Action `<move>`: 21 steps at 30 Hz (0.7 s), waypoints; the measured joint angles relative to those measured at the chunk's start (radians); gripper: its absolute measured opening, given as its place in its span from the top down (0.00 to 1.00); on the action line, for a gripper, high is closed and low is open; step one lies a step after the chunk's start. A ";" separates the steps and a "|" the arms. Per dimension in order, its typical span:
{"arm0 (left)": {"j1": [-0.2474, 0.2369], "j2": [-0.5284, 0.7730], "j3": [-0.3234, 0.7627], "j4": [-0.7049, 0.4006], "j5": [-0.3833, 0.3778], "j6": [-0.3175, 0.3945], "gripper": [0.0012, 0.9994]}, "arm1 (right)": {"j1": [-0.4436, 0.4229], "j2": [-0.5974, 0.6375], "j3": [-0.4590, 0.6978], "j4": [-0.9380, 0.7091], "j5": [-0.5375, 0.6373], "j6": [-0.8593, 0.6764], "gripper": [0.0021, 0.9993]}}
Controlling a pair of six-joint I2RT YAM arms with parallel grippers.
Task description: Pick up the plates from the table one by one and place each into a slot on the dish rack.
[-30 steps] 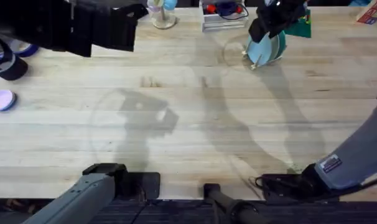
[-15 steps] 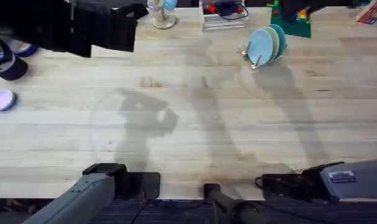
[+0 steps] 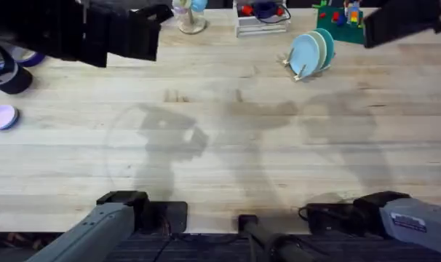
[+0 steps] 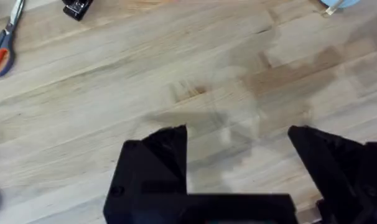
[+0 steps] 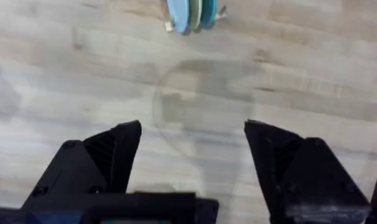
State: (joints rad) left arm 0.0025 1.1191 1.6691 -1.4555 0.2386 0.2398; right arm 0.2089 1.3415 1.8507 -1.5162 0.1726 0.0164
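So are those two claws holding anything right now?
No. The left gripper and the right gripper are both open over bare table. The plates stand in the dish rack.

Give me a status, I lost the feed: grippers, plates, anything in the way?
Both grippers empty, jaws open: left gripper, right gripper. Three plates standing in the dish rack. Table in front of the rack bare, nothing blocking.

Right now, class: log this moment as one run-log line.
plates: all three upright in dish rack | left hand: open, over bare table | right hand: open, clear of rack
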 joint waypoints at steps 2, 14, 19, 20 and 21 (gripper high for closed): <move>0.000 0.000 0.000 0.000 0.000 0.000 0.01 | 0.000 -0.018 0.000 -0.028 0.000 0.003 0.01; 0.000 0.000 0.000 0.000 0.000 0.000 0.01 | 0.000 -0.037 0.002 -0.093 -0.001 0.004 0.01; 0.000 0.000 0.000 0.000 0.000 0.000 0.01 | 0.000 -0.036 0.002 -0.093 -0.001 0.004 0.00; 0.000 0.000 0.000 0.000 0.000 0.000 0.01 | 0.000 -0.037 0.002 -0.093 -0.001 0.004 0.00; 0.000 0.000 0.000 0.000 0.000 0.000 0.01 | 0.000 -0.037 0.002 -0.093 -0.001 0.004 0.00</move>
State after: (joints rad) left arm 0.0025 1.1191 1.6691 -1.4555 0.2386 0.2398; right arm 0.2089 1.3048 1.8526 -1.6096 0.1719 0.0200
